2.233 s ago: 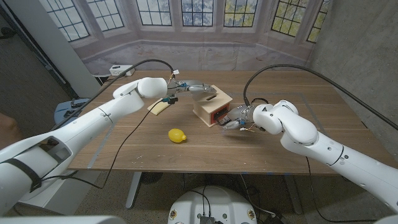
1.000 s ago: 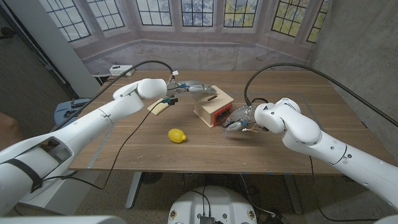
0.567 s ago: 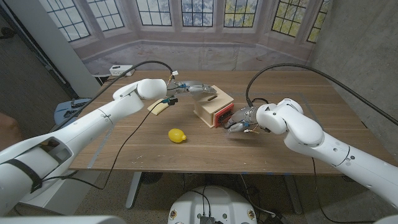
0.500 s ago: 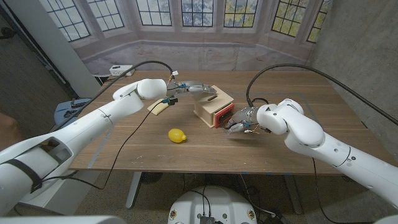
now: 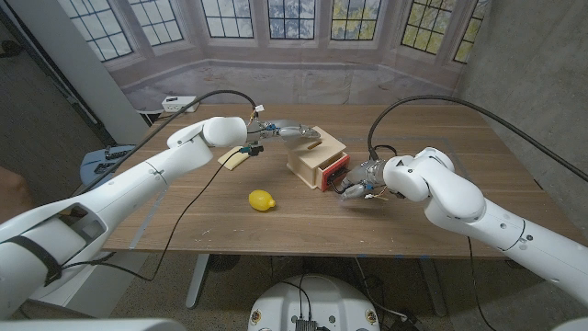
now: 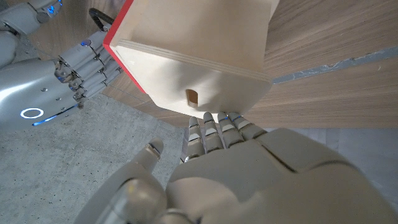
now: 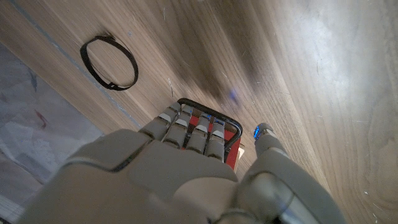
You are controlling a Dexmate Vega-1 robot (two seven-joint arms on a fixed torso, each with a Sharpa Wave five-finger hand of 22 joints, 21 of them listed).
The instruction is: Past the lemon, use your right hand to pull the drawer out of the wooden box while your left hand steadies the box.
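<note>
Drawer (image 5: 334, 167) stands partly out of the wooden box (image 5: 310, 154), at two o'clock from the lemon (image 5: 262, 199). Right hand (image 5: 356, 183), fingers hooked on its handle (image 7: 211, 122), should draw straight outward while the left hand (image 5: 287, 131), fingers laid on the box top, presses down.

The wooden box (image 5: 310, 150) stands on the bench (image 5: 441, 211), between the two hands. The left hand (image 5: 280, 130) rests its fingers (image 6: 214, 124) on the box's top at its far-left edge. The drawer (image 5: 334, 168) sticks out of the box's near-right face, and the right hand (image 5: 360, 177), just beyond it, hooks its fingers (image 7: 193, 134) on the drawer's handle (image 7: 214, 118). The lemon (image 5: 263, 199) lies on the bench in front of the left fingers, apart from the box.
</note>
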